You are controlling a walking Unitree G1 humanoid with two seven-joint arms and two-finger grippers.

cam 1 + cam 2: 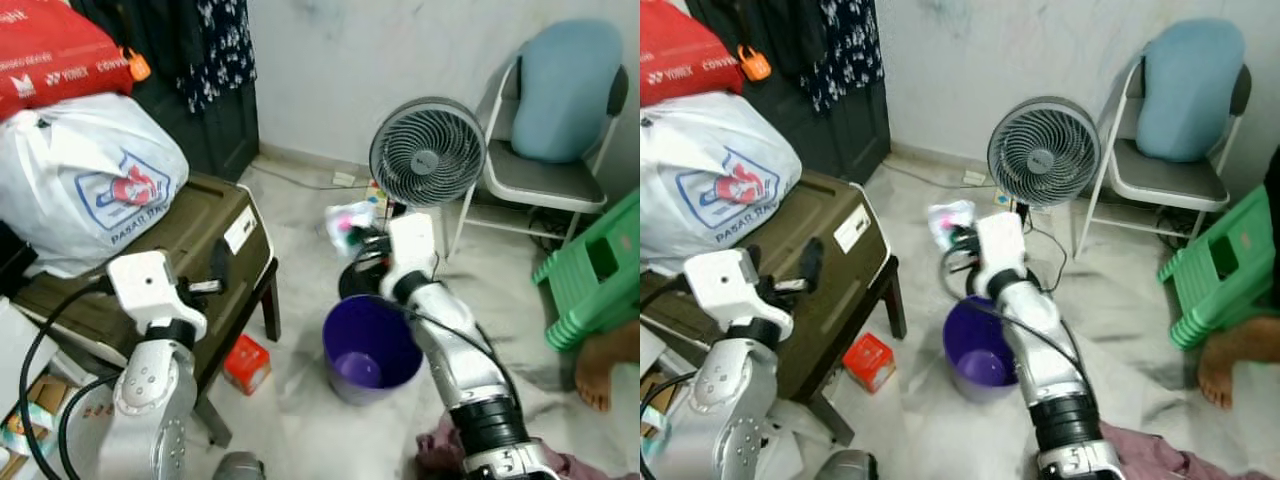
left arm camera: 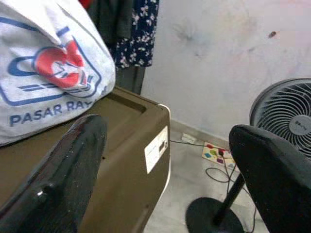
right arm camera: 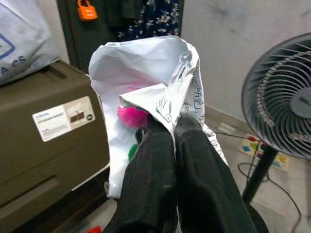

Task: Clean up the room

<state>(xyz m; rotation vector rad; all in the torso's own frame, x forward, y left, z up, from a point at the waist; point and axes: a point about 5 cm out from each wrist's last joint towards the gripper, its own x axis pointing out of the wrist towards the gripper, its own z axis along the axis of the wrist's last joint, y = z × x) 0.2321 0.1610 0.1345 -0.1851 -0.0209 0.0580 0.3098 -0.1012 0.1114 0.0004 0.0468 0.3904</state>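
Our right gripper point(image 3: 167, 131) is clamped on a crumpled white wrapper point(image 3: 146, 87) with fuzzy pink and green balls in it, holding it up in the air above the floor, near the fan point(image 1: 428, 152) and just past the far rim of the purple bin point(image 1: 372, 348). The bin stands on the floor beside the brown box point(image 1: 190, 250) and looks nearly empty.

Our guess is that the wrapper is meant for the bin. As it hangs now, it seems to sit beyond the bin's far rim rather than over the opening, so letting go here would likely drop it on the floor by the fan's base. The wrapper is light and loose; it could cling to a finger point(image 3: 150, 160) or drift sideways as it falls. If the fan is running, which we cannot tell, the draught would make that worse. The fan's cable point(image 2: 214, 172) lies on the floor close by, and a wide swing of the arm could knock the fan.

Our left gripper point(image 2: 165, 160) hovers over the brown box near the white bag point(image 1: 85, 175), fingers spread, holding nothing.
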